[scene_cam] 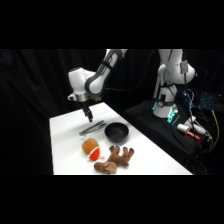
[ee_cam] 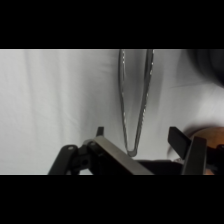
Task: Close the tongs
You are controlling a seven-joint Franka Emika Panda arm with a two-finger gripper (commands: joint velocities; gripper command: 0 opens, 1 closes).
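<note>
Wrist view: gripper (ee_cam: 135, 150) spread wide, holding nothing, straddling the tongs' (ee_cam: 134, 95) joined end.
Tongs lie flat on the white table (scene_cam: 65, 145), left of the black bowl (scene_cam: 116, 132); thin, springy, likely slick metal — best squeezed across both arms mid-length.

So from the wrist cam you've got the tongs (ee_cam: 134, 100) lying on the white table (ee_cam: 55, 100), two thin metal arms running up and down the frame, joined at the bottom end and spread apart toward the top. The gripper (ee_cam: 137, 142) sits wide apart, one finger each side of the joined end. Black bowl (ee_cam: 210, 62) peeks in top right, something orange-brown (ee_cam: 212, 136) at the right edge.
</note>
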